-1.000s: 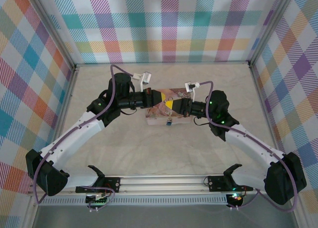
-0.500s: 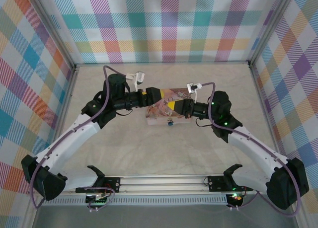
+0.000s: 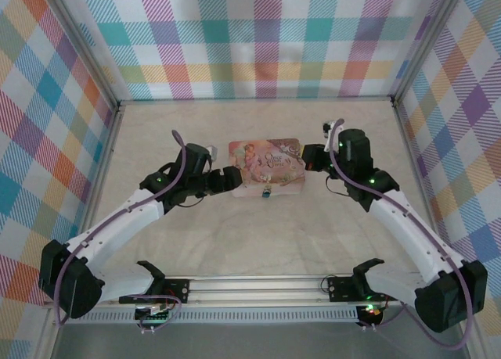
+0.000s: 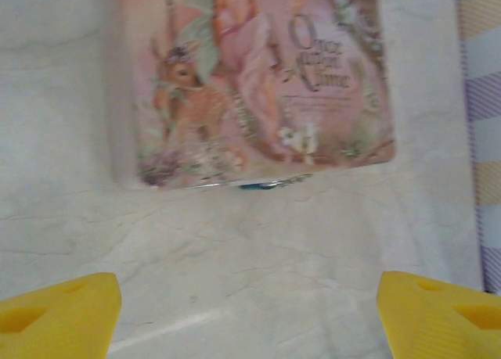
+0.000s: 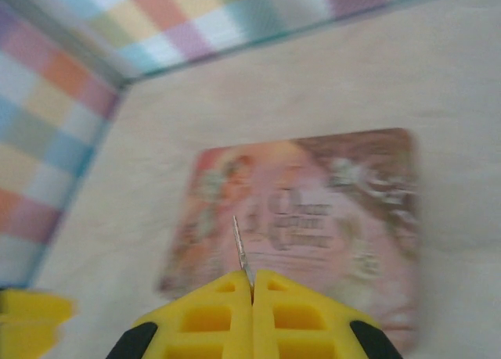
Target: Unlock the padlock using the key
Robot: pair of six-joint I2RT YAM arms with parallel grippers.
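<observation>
While the right gripper (image 5: 252,287) has its jaws pressed fully together on a thin silvery sliver, judged to be the key (image 5: 241,249), the left gripper (image 4: 250,318) stands wide open and empty.

Key: the blade sticks out ahead of the yellow fingertips and points toward the pink tin (image 3: 266,162). Judgement: the key is pinched by its head so the tip is free to enter a keyhole. In the top view the right gripper sits just beside the tin's right end, apart from the lock.

Padlock (image 3: 267,192): a tiny blue-silver piece hanging at the middle of the tin's near long edge. The left wrist view shows it only as a blue sliver peeking out at that edge. Which way the keyhole faces cannot be told, and neither can whether the shackle is closed.

Left gripper: it is well above the table, near the tin's left end, with the tin and lock ahead of its spread jaws. Judgement: it is placed to steady the tin or the lock while the key goes in.

Container: the tin lies flat with its illustrated lid up and closed, so its contents are hidden. Nothing rests on the lid.

Task status, judged: the key is in hand, and insertion is not yet done.
</observation>
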